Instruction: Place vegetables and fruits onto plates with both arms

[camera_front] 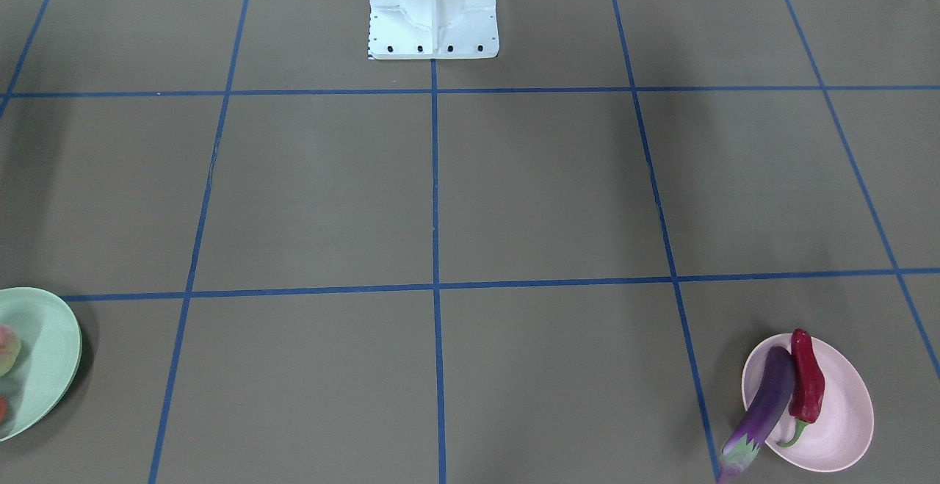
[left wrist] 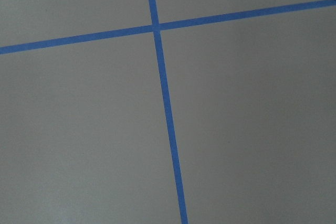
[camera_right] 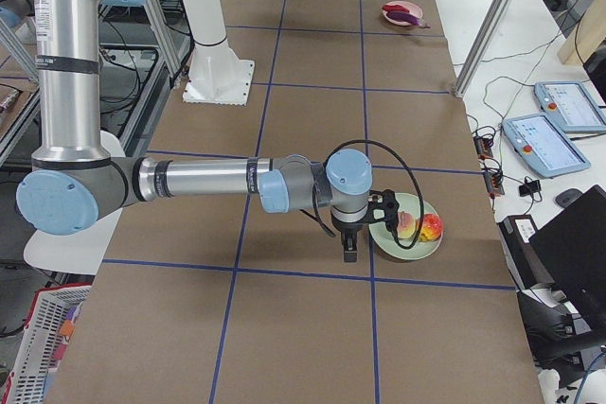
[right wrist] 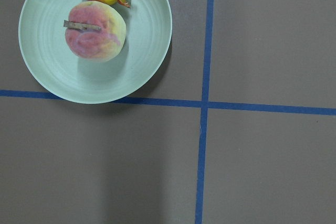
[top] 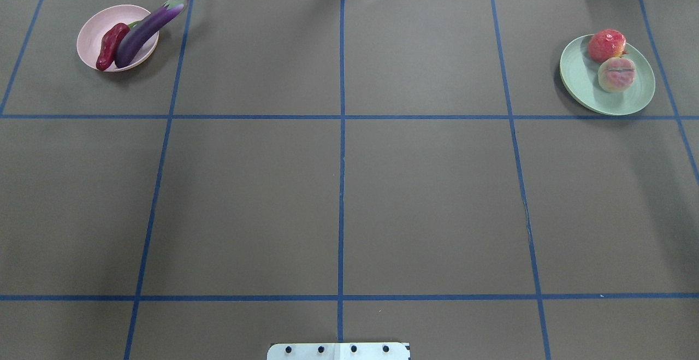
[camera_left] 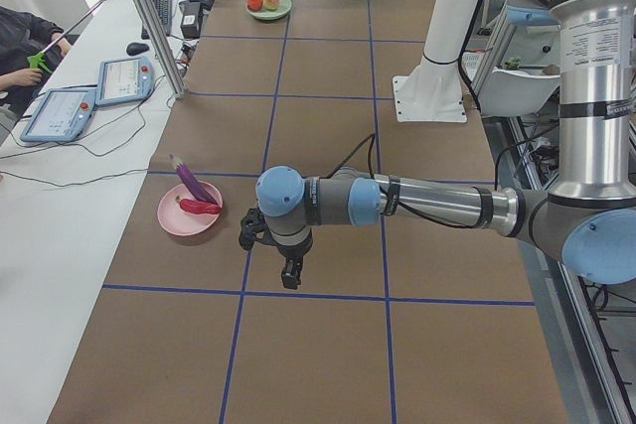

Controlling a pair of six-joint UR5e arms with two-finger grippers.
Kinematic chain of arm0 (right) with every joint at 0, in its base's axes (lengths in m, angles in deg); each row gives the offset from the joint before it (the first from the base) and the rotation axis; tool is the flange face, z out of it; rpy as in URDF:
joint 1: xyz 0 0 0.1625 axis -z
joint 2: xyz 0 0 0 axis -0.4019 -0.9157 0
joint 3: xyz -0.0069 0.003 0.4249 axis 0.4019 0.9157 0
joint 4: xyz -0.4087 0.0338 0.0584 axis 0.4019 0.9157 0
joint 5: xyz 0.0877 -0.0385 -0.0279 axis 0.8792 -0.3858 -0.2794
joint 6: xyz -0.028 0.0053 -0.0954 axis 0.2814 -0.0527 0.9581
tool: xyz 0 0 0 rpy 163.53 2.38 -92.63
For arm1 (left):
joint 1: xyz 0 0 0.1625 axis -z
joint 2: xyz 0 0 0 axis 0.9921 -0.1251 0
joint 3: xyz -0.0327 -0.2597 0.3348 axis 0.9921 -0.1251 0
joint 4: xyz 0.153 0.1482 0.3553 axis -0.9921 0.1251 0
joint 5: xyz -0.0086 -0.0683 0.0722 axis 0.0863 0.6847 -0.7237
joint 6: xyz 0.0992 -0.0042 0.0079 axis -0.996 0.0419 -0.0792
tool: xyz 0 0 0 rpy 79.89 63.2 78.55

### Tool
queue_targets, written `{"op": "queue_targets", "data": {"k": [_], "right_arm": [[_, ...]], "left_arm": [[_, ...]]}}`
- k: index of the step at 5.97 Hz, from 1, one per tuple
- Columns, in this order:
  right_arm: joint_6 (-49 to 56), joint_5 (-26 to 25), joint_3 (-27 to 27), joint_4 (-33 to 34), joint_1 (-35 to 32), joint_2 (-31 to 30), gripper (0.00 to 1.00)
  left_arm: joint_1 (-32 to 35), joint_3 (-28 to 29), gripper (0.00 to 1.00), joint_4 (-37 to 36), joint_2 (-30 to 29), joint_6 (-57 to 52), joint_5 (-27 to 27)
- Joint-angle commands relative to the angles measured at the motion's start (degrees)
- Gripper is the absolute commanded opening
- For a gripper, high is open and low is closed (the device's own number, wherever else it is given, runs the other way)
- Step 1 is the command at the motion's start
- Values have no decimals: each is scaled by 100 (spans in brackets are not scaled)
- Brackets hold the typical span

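Observation:
The purple eggplant (top: 147, 28) and the red chili (top: 111, 46) lie on the pink plate (top: 90, 32) at the far left; the eggplant's cap end sticks out over the rim. The pomegranate-like fruit (top: 606, 45) and the peach (top: 616, 74) sit on the green plate (top: 579, 76) at the far right. My left gripper (camera_left: 270, 257) hangs over bare table beside the pink plate (camera_left: 174, 217). My right gripper (camera_right: 355, 243) hangs beside the green plate (camera_right: 398, 248). Both show only in the side views, so I cannot tell whether they are open or shut.
The white pedestal base (top: 338, 350) stands at the table's near edge. Blue tape lines (left wrist: 163, 98) grid the brown table. Tablets (camera_left: 60, 111) and cables lie on a side bench beyond the far edge, with a metal post (camera_left: 149, 17) there.

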Motion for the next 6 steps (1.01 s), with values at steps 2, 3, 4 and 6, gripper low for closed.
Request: {"op": "queue_targets", "data": {"k": [2, 3, 4, 6], "right_arm": [[-5, -33, -1, 0, 71, -4, 100], [-5, -42, -1, 0, 97, -13, 100], [-5, -103, -1, -17, 98, -22, 100], [-5, -104, -1, -17, 106, -22, 100]], "left_arm": [[1, -24, 100, -2, 8, -6, 59], [1, -24, 100, -2, 0, -6, 59], [1, -32, 100, -2, 8, -6, 59], [1, -32, 100, -2, 17, -6, 59]]}}
